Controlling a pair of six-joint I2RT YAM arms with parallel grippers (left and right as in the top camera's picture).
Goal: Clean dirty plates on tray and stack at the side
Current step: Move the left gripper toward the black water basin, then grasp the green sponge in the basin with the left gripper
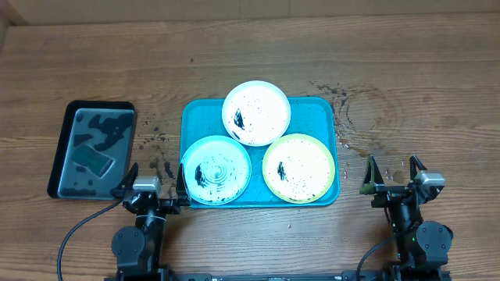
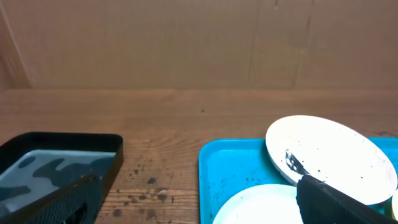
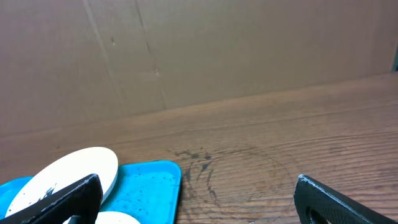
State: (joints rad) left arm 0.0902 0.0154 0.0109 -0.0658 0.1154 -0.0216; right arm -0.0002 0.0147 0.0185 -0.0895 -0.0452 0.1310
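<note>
Plates (image 1: 256, 113), all three speckled black, lie on the tray (image 1: 320, 109), none cleaned or stacked, so I judge the job at its very start. My left gripper (image 1: 155, 176) and right gripper (image 1: 393, 170) both stand spread wide and empty, short of the tray. Next I'd send the left to the black tray (image 1: 101, 103), where something like a sponge (image 1: 94, 161) lies, before wiping the nearest plate.
</note>
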